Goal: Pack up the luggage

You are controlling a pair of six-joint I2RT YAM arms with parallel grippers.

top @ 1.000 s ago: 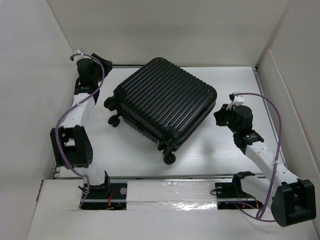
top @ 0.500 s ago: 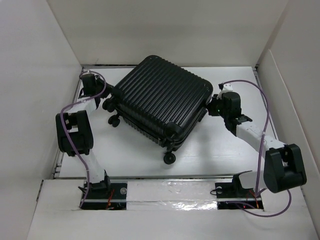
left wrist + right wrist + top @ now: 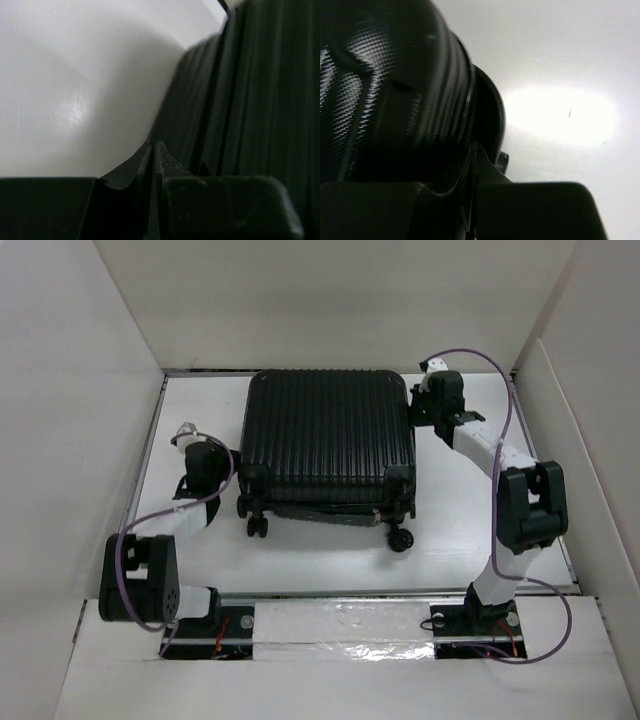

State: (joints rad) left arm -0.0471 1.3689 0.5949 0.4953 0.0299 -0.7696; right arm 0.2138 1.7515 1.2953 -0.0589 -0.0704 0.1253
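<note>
A: Can any text, label, brand, number or sign be read in the three views?

B: None can be read. No legible marking is made out on the ribbed shell of the luggage (image 3: 328, 435) in the top view, and both wrist views are too dark and blurred for lettering to be told.
</note>
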